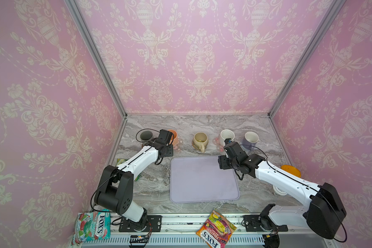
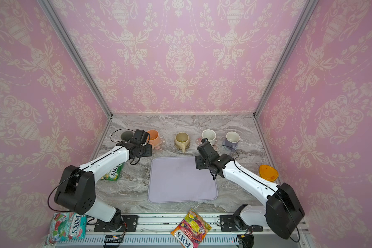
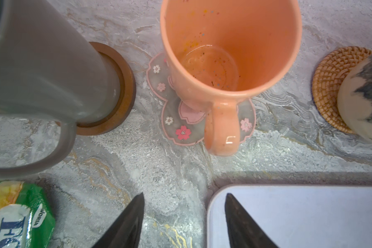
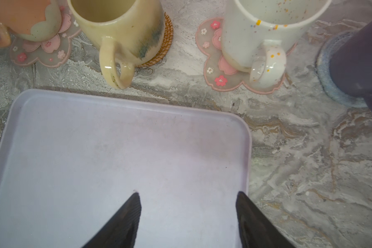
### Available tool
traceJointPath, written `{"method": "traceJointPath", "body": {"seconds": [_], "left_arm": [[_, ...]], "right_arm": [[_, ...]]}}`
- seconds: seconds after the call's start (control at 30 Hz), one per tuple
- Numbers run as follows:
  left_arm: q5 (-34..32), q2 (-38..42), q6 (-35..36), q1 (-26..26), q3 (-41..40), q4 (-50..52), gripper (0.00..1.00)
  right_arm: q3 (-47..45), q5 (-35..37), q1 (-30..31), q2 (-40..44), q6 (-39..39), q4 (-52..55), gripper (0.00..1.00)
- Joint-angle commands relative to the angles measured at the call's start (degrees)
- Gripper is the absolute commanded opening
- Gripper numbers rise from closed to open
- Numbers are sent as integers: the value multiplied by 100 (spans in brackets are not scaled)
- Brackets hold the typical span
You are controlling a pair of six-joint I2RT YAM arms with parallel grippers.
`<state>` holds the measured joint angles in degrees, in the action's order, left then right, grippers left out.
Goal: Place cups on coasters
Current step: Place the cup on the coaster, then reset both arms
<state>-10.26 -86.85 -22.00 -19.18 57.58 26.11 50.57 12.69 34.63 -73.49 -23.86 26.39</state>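
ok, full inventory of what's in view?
Mugs: five; grey-green, peach, beige, speckled white, lavender; back row, each on a coaster.
Coasters: five; brown disc, two pink-flower, rattan, pale blue knitted; under the mugs.
Tray: one, pale purple, centre.
Candy bags: three; green by left arm, teal and red-yellow at front edge.
Bowl: one, orange, right edge.
White round item: one, mostly hidden under right arm.
Left claw, right claw: black, open, empty.

Both arms reach forward, left gripper point(image 3: 185, 199) and right gripper point(image 4: 188, 197) jaws spread, empty
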Motion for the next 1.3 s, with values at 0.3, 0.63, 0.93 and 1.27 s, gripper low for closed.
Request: {"method": "traceJointPath", "body": {"seconds": [0.3, 0.63, 0.93, 1.27], "left_arm": [[-1298, 1178, 384, 53, -1194, -1072, 71], [-2991, 2022, 927, 72, -2708, -3001, 99], [-3265, 1946, 1828, 144, -2946, -3816, 99], [-2425, 1671, 1396, 997, -3270, -4400, 99]], "right_arm": [[-487, 298, -938, 697, 794, -215, 73], [-1529, 328, -1649, 1074, 1254, -1759, 75], [-1912, 446, -2172, 1009, 1665, -2733, 76], [-2420, 199, -2825, 751, 1702, -4106, 76]]}}
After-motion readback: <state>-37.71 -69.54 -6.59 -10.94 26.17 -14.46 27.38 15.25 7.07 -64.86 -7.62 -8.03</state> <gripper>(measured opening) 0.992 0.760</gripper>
